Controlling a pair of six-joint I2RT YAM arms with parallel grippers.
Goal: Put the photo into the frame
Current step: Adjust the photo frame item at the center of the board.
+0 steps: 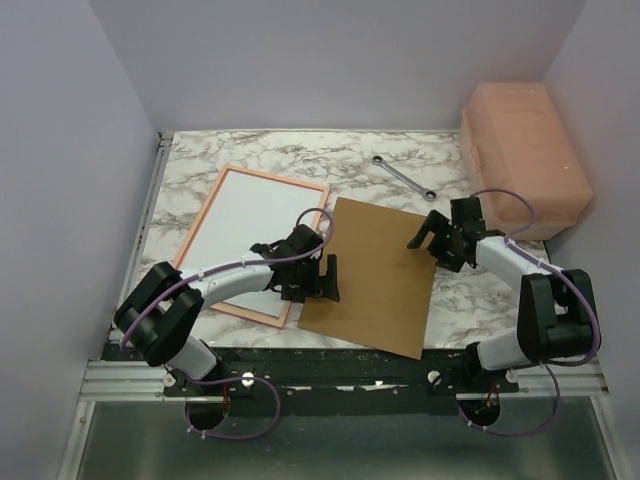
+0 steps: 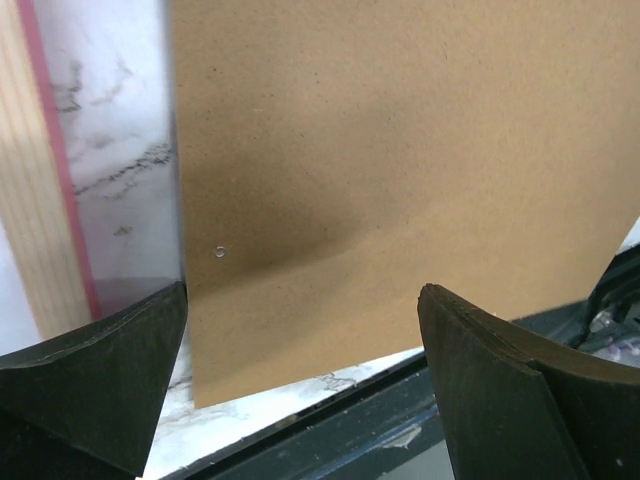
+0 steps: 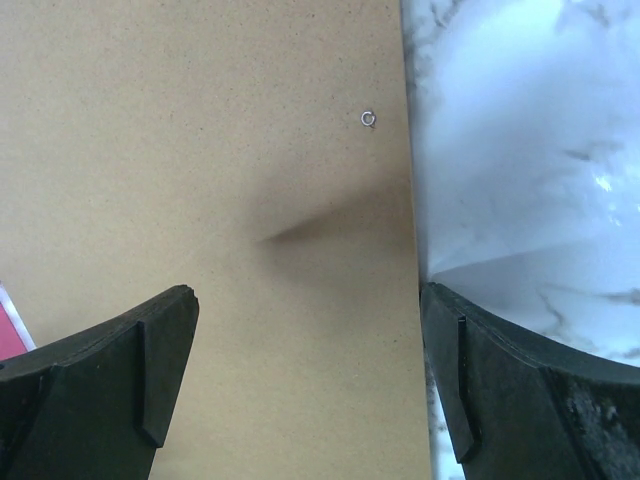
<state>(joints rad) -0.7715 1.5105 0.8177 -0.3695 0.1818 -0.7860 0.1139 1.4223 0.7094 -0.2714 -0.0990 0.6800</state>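
The frame [image 1: 275,176] lies reverse side up at the left of the table, with a thin pale wood and pink rim. A plain white sheet [image 1: 245,230] fills its opening, which looks like the photo's white reverse; no printed side shows. My left gripper [image 1: 318,280] is open and empty over the left edge of the brown backing panel [image 1: 375,275], beside the frame's right rim [image 2: 30,200]. In its wrist view, that gripper [image 2: 302,300] straddles the panel [image 2: 400,150]. My right gripper [image 1: 428,230] is open and empty over the panel's far right edge; its wrist view shows the gripper [image 3: 310,295] above the panel [image 3: 200,150].
A metal wrench [image 1: 403,177] lies on the marble table behind the panel. A large salmon-pink box [image 1: 525,150] stands at the back right. Walls close in the left, back and right. The table's dark front rail [image 1: 350,365] runs just below the panel's near edge.
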